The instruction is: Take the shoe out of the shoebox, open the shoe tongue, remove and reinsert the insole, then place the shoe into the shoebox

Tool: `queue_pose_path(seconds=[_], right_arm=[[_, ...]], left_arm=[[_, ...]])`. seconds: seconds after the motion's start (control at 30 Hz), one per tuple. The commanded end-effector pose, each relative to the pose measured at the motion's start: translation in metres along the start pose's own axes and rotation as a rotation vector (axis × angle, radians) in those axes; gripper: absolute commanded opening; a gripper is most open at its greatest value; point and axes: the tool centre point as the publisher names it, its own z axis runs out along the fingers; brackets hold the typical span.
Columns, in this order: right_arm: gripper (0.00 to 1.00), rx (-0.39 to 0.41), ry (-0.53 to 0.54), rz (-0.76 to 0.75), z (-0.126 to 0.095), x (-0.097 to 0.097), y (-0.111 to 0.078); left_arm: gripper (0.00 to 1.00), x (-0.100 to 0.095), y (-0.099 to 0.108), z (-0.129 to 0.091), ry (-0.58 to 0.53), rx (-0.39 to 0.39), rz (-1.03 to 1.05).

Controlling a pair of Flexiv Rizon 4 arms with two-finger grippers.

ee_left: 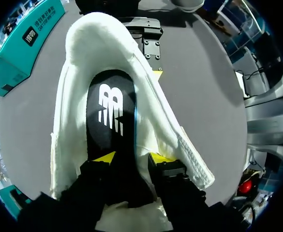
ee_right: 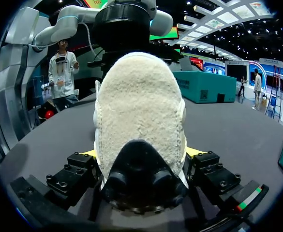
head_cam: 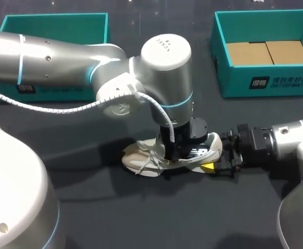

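A cream-white shoe (head_cam: 146,160) lies on its sole mid-table, toe to the left. My left gripper (head_cam: 181,150) comes straight down into its opening. In the left wrist view the left gripper (ee_left: 132,158) stands open, and the black insole (ee_left: 110,111) with a white logo runs flat between its yellow fingertips (ee_left: 105,157) inside the shoe (ee_left: 73,96). From the right, my right gripper (head_cam: 219,163) clasps the heel. In the right wrist view the fuzzy heel (ee_right: 141,111) fills the right gripper (ee_right: 141,154), with a finger against each side.
A teal shoebox (head_cam: 265,85) with brown cardboard inside stands at the back right. A second teal box (head_cam: 55,23) sits at the back left, behind my left arm. Dark bare table lies in front of the shoe.
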Motion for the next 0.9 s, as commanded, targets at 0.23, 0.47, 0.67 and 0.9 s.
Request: queue_pose_path(seconds=[0.23, 0.47, 0.67, 0.9], right_arm=[[0.0, 0.004, 0.0, 0.002, -0.001, 0.0, 0.002], [0.0, 0.004, 0.0, 0.002, -0.001, 0.0, 0.002], [0.0, 0.004, 0.0, 0.002, -0.001, 0.0, 0.002], [0.0, 0.004, 0.0, 0.002, -0.001, 0.0, 0.002]], left_arm=[[0.43, -0.002, -0.014, 0.022, -0.133, -0.066, 0.004], [0.26, -0.011, -0.013, 0.021, -0.168, -0.091, -0.02], [0.0, -0.016, -0.007, 0.016, -0.161, -0.08, -0.049], [0.0, -0.018, -0.001, 0.009, -0.143, -0.056, -0.07]])
